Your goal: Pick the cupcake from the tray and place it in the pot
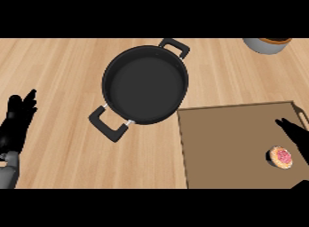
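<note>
Counter (52, 66) of pale wood under everything. Tray (235, 142), brown, beneath the right hand's (304, 142) straight, pressed-together fingers. Pot (144, 84), black, two-handled, well left of those fingertips, up-right of the left hand's (16, 119) relaxed upright fingers. Cupcake (281, 157), pink-topped, on the tray just left of the right fingers, ungrasped.

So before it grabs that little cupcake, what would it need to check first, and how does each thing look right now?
1. Cupcake on the tray: ok, near the tray's right side.
2. Right hand close to the cupcake: ok, just beside it, fingers straight, not yet around it.
3. Pot free to receive it: ok, nothing inside.
4. Left hand out of the way: ok, resting open at the left edge.
5. Grey cup at the far edge clear of the path: ok.
</note>
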Controlling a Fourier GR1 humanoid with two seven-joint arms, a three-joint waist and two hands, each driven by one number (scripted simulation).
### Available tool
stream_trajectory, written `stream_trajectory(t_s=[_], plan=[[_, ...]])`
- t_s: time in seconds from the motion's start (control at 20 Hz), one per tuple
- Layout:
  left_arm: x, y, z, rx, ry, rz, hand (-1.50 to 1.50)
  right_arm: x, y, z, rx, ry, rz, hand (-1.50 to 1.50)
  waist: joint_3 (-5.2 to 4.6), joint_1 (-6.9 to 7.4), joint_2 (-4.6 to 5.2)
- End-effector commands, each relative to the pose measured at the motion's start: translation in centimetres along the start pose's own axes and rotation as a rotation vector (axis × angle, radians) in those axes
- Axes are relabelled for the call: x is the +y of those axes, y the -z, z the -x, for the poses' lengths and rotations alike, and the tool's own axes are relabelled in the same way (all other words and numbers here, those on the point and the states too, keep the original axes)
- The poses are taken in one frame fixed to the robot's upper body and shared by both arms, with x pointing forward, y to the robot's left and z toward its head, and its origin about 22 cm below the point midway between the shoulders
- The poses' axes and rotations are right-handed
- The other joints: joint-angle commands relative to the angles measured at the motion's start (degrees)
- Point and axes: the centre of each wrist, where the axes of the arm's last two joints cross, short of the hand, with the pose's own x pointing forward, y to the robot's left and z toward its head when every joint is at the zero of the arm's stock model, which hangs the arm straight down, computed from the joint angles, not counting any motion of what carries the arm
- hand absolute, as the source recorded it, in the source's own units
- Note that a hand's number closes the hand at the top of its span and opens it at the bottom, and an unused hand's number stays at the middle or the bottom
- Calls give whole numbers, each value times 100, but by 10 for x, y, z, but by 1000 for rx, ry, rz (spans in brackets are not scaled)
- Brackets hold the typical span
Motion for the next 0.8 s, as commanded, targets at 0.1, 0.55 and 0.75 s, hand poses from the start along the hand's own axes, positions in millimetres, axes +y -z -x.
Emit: stream_trajectory(t_s=[0.1,0.55,0.75], plan=[[4,7,9,-2,-9,0,0,2,14,5,45,-13,-50,-150,-1,-6,1],[-7,9,7,-12,5,5,0,40,22,0,38,10,-65,-150,0,-20,-1],[-9,16,10,-14,0,-3,0,17,34,4,42,37,-77,-150,-1,-19,3]])
